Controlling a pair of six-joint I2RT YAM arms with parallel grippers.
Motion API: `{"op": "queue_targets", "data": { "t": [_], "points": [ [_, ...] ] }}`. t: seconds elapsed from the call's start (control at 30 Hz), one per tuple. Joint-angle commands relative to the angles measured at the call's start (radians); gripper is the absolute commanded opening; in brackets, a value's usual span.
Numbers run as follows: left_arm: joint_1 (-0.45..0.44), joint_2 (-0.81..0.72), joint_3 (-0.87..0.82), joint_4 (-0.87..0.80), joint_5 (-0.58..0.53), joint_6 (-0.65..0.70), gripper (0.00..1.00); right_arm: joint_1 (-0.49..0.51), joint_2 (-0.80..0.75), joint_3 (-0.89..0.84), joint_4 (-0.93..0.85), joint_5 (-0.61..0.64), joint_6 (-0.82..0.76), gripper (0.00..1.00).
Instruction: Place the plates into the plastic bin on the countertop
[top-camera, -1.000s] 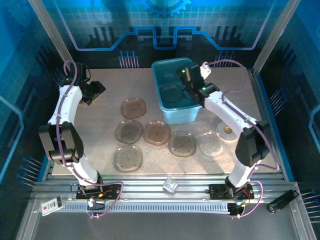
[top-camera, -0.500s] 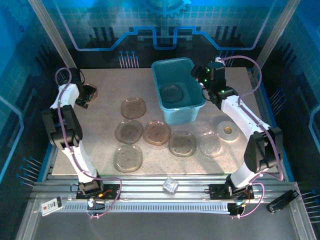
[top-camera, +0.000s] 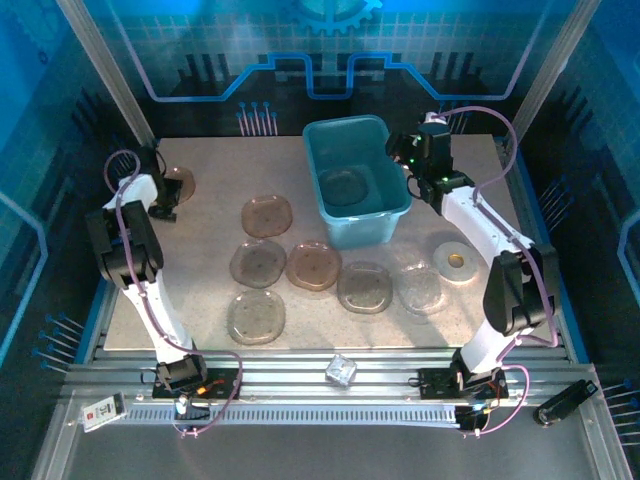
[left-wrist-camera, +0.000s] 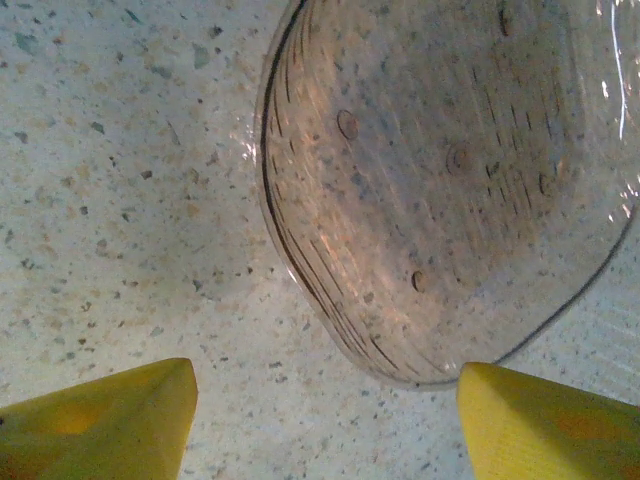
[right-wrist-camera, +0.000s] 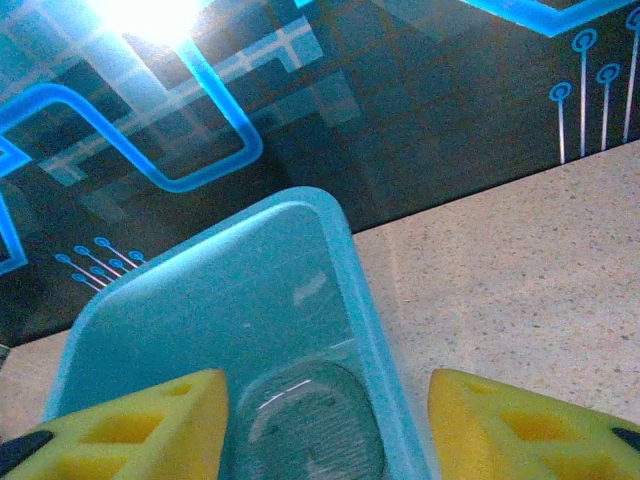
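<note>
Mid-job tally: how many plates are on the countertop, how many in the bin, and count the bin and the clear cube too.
Plates on the countertop: 7, not counting the pale round thing with a yellow spot
Plate in the plastic bin: 1
Plastic bin: 1
Clear cube: 1
Total: 10

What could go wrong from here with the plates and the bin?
1. The left pincer hangs open over a thin plate lying flat on the countertop, near its left edge. Closing could skid the plate toward that edge rather than lift it.
2. The right pincer is open and sits close to the right rim of the bin. A careless move might knock the bin and jolt the plate inside.
</note>
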Motion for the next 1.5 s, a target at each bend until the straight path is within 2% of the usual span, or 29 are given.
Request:
{"op": "queue_targets", "data": {
  "t": [0.0,0.37,0.87,1.17,1.47],
  "points": [
    [0.004,0.037,0.031,0.012,-0.021,-0.036,0.7,-0.012,0.019,0.043,0.033,0.007,-0.034,0.55],
    [0.017,0.117,0.051,0.046,-0.033,-0.031,0.62,-0.01,0.047,0.054,0.032,0.009,-0.038,0.44],
    [0.034,0.137,0.016,0.088,0.017,-0.048,0.26,0.012,0.002,0.041,0.013,0.043,-0.074,0.37],
    [0.032,0.045,-0.114,0.167,0.081,-0.044,0.08,0.043,-0.082,0.0,-0.005,0.07,-0.084,0.35],
    [0.02,-0.185,-0.329,0.246,0.15,0.017,0.01,0.103,-0.174,-0.021,-0.059,0.046,-0.044,0.34]
  ]
}}
